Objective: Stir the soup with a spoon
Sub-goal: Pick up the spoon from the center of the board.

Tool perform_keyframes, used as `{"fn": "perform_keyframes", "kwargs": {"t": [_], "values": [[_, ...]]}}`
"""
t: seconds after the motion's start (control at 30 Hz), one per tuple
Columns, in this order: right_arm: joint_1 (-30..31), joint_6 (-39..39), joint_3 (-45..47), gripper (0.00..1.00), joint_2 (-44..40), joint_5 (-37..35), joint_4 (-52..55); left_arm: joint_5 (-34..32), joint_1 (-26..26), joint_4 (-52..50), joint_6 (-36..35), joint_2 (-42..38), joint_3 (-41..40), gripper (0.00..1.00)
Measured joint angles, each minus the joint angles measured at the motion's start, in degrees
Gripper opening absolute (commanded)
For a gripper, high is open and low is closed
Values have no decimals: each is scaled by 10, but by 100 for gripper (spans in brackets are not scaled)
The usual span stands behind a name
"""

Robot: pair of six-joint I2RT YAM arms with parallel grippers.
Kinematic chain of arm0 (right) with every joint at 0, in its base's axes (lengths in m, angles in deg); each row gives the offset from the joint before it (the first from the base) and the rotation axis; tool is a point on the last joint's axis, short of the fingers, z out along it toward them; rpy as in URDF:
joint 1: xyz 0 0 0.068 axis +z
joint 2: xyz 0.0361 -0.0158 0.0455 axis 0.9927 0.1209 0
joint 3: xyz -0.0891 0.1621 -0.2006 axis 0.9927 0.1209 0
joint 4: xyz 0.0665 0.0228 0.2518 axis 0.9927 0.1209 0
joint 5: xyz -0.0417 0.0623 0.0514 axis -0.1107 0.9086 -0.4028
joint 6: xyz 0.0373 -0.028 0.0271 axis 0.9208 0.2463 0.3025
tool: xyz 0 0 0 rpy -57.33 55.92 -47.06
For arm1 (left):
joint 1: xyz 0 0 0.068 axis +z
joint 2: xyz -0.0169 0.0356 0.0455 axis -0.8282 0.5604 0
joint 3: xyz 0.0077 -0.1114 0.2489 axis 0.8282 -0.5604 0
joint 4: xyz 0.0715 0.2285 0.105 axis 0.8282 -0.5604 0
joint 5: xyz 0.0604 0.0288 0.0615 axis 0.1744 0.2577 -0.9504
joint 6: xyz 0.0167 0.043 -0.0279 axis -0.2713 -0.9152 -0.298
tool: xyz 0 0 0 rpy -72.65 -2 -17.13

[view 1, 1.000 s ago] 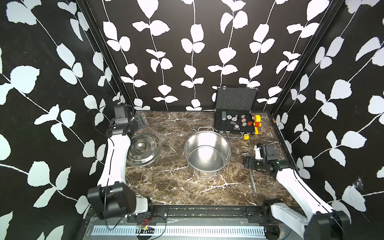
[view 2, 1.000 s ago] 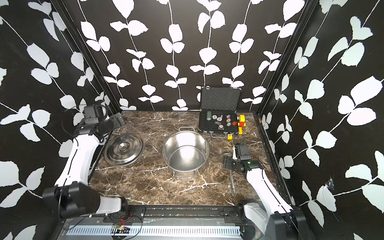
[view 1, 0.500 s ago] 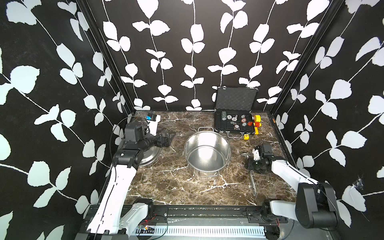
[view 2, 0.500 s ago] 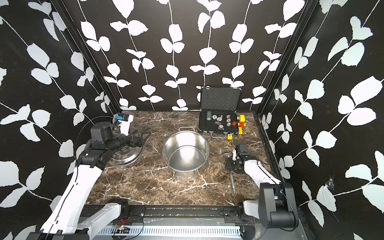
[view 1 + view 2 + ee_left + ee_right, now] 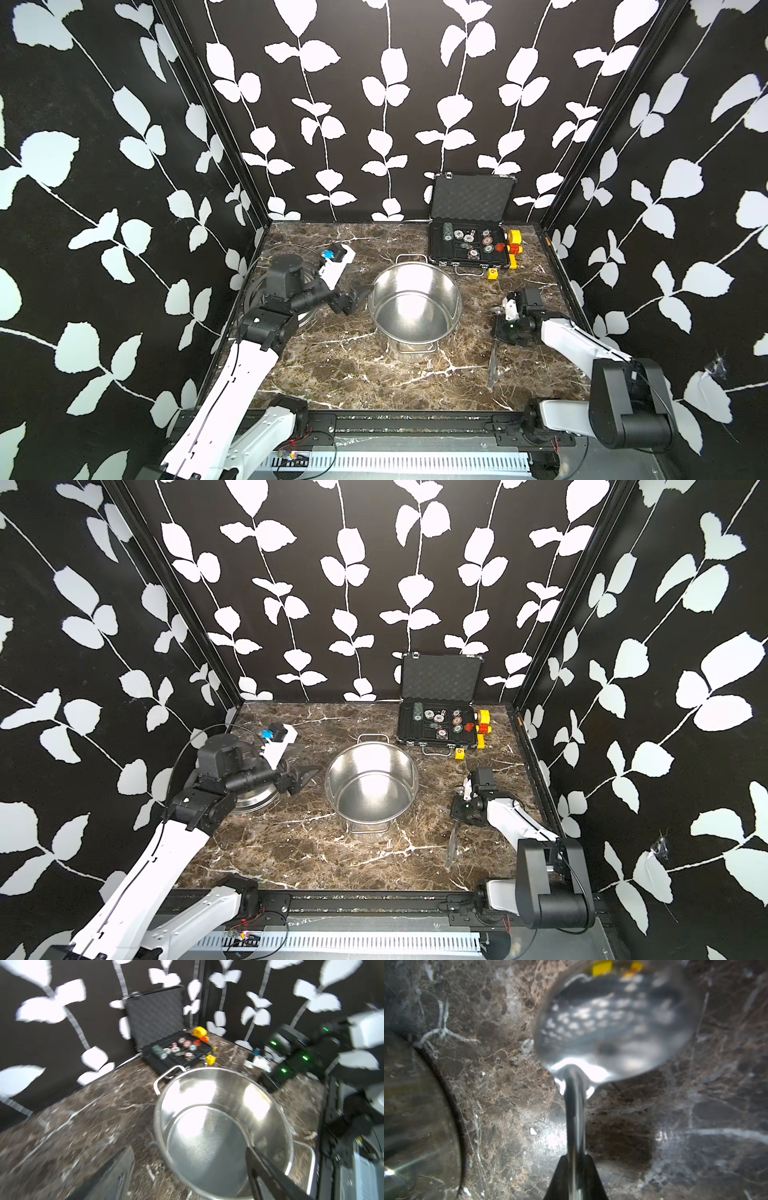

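Two risks: your right gripper [image 5: 576, 1160] pinches the spoon [image 5: 612, 1028] by its thin handle near the surface's [image 5: 353, 374] right edge, so it may swivel. Your left gripper [image 5: 357, 299], jaws spread, could nudge the centre pot [image 5: 415, 309].

Where things sat on the table [image 5: 353, 374]
The pot [image 5: 415, 286] stood in the middle. The lid [image 5: 257, 802] lay to its left, partly under the left arm [image 5: 245, 370]. The spoon [image 5: 493, 361] lay to its right. The case [image 5: 469, 203] sat behind, at the back right.
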Motion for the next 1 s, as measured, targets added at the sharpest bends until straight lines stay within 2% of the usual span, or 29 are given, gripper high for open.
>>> {"fn": "perform_keyframes", "kwargs": {"t": [0.07,0.33,0.43,0.5,0.73,0.87,1.0], "values": [[0,1,3,0,-8,0,-1,-12,-43,16,-31,-1,-8,76],[0,9,7,0,-85,23,17,-79,-248,89,-203,24,-49,75],[0,21,-21,0,-145,51,57,-105,-311,125,-278,53,-50,75],[0,38,-66,0,-183,96,83,-122,-351,149,-342,75,-50,74],[17,116,-217,0,-199,283,96,-181,-463,270,-532,146,-79,73],[57,191,-214,0,-202,344,61,-194,-500,343,-598,182,-88,72],[104,266,-177,0,-199,367,11,-202,-523,413,-629,211,-88,69]]}}
